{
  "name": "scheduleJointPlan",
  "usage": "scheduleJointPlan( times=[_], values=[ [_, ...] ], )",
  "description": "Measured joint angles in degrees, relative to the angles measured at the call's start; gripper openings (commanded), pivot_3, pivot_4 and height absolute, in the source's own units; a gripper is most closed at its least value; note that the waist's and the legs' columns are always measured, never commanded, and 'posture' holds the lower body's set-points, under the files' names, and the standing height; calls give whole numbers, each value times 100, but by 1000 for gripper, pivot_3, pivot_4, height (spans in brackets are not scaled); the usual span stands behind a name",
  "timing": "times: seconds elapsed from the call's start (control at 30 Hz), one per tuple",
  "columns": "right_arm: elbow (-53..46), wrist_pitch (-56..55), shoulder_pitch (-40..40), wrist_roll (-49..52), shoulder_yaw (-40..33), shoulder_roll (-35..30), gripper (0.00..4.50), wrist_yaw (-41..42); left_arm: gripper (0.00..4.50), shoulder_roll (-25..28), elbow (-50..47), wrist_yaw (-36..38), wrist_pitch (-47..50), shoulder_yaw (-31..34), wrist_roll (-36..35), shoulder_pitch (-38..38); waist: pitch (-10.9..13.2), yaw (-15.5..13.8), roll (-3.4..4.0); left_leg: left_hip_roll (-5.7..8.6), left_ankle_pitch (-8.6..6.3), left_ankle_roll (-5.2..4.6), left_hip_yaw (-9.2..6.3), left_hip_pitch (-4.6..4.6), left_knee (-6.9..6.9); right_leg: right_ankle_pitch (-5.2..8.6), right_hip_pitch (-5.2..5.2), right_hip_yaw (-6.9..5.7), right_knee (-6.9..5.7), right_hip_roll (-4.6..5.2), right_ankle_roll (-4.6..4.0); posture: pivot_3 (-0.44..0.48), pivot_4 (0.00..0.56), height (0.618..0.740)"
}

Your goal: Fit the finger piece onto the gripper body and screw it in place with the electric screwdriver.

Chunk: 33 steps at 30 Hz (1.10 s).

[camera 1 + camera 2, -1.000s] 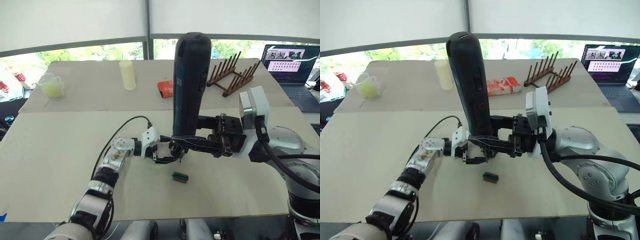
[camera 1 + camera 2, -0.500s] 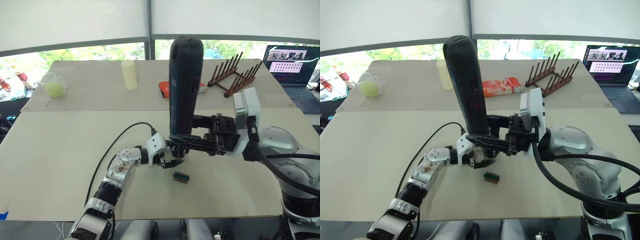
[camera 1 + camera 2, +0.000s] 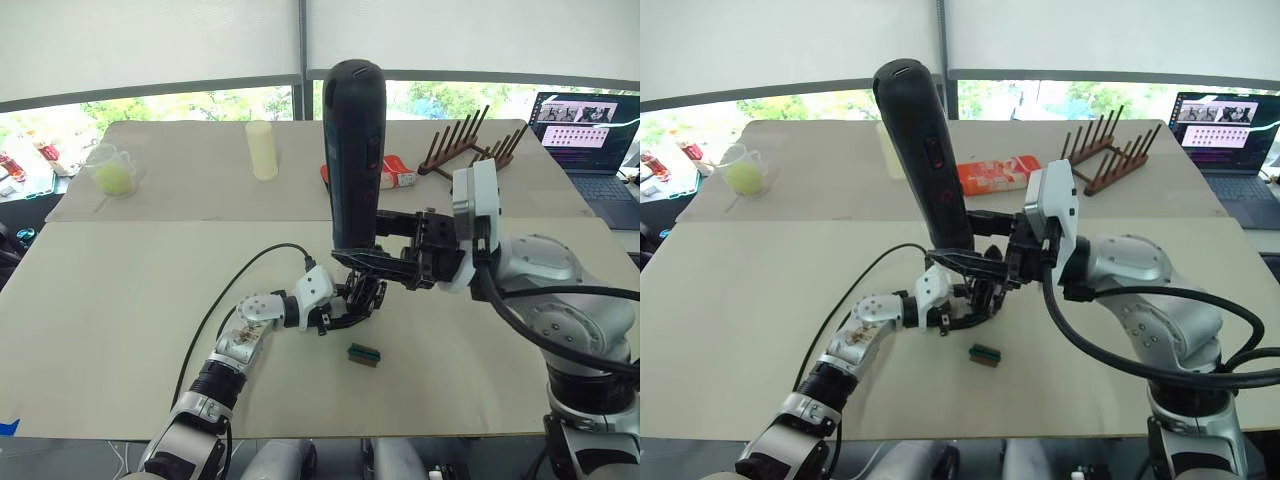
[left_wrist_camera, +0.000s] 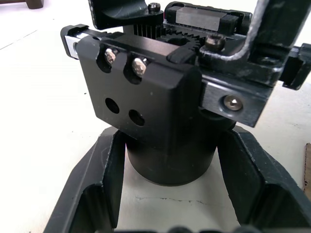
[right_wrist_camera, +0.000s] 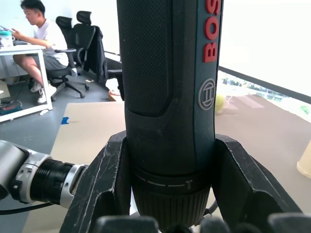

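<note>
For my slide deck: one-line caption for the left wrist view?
Left gripper fingers flank the gripper body at its round base on the table.

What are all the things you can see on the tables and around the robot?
electric screwdriver: 1, black, held upright over the near table.
gripper body: 1, black, standing on the near table under the screwdriver.
small block: 1, green and brown, on the near table just in front of the grippers.
cylinder: 1, pale yellow, standing on the far table.
cup: 1, clear with yellow-green inside, far table's left end.
box: 1, orange and white, lying on the far table.
wooden rack: 1, brown, far table's right side.
laptop: 1, open, far right.
person: 1, white shirt, seated at a desk.
left gripper: 1, black fingers around the gripper body's base.
right gripper: 1, black fingers clamped on the screwdriver.
</note>
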State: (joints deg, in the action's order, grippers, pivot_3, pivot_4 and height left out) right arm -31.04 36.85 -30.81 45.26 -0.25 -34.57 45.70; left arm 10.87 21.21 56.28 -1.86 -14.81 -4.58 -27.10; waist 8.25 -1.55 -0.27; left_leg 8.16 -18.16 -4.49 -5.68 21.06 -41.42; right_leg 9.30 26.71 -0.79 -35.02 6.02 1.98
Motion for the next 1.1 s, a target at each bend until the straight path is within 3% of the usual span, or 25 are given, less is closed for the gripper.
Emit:
scheduleJointPlan(
  times=[1.1],
  values=[
    [153, -285, 200, -482, 123, 106, 1902, 402, 2275, -49, 297, 27, -137, -32, 1, -191, 0, -50, 0, 0, 0, 0, 0, 0, -5, -2, -2, 0, 0, -6, 3, 0, 150, 740]
  ],
)
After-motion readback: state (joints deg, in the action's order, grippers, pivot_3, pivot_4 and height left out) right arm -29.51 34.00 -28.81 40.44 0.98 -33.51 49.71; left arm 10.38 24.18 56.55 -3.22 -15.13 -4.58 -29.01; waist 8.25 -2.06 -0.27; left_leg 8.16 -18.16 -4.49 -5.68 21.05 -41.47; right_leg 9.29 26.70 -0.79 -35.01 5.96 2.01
